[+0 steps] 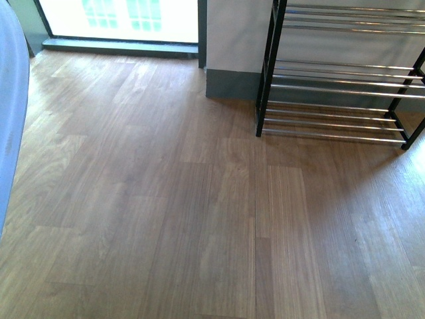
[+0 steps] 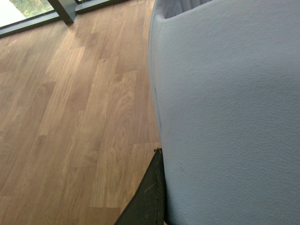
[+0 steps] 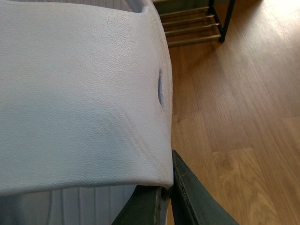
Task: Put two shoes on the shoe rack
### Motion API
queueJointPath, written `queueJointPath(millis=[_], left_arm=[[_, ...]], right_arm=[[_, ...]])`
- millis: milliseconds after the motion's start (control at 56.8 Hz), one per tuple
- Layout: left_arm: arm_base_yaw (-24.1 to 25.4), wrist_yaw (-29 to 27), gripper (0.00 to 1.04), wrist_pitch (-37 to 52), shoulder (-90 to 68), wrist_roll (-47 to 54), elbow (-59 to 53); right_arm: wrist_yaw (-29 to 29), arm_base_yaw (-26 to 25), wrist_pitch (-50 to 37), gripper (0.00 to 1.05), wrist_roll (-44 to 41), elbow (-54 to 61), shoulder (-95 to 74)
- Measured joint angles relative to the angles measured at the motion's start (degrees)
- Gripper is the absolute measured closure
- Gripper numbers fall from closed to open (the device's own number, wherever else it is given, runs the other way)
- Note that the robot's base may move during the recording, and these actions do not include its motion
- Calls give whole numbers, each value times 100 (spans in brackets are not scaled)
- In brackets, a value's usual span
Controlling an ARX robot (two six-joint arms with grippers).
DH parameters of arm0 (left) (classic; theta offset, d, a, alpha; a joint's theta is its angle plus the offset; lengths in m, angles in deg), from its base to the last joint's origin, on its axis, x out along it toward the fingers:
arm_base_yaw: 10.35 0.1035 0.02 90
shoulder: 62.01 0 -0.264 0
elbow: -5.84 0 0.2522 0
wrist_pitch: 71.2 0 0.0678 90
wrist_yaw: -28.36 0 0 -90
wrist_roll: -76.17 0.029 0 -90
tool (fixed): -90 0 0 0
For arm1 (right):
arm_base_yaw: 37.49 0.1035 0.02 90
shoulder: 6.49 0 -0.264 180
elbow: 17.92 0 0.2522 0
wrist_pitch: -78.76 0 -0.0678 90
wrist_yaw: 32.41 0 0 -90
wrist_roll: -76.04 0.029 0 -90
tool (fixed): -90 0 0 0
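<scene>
The two shoes show large and close, one in each wrist view. The shoe rack (image 1: 339, 73), a black frame with tiers of chrome bars, stands on the wood floor at the back right against the wall; its lowest bars also show in the right wrist view (image 3: 192, 26). All the bars that I can see are bare. My left gripper (image 2: 158, 154) is shut, its dark fingers (image 2: 147, 197) close beside a pale grey-blue textured shoe (image 2: 229, 112). My right gripper (image 3: 172, 157) is shut on the edge of a white textured shoe (image 3: 79, 98). Neither arm shows in the front view.
A pale grey-blue rounded object (image 1: 10, 100) fills the left edge of the front view. A bright window with a dark frame (image 1: 119, 20) is at the back left, and a wall corner with grey skirting (image 1: 229, 80) is beside the rack. Wood floor (image 1: 199, 212) spreads in front.
</scene>
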Motion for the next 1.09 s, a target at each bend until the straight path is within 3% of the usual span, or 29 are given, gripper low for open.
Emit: queueJointPath(millis=[1092], left_arm=[[0, 2, 103, 0, 7, 0, -2]], right_arm=[[0, 2, 0, 103, 0, 0, 0]])
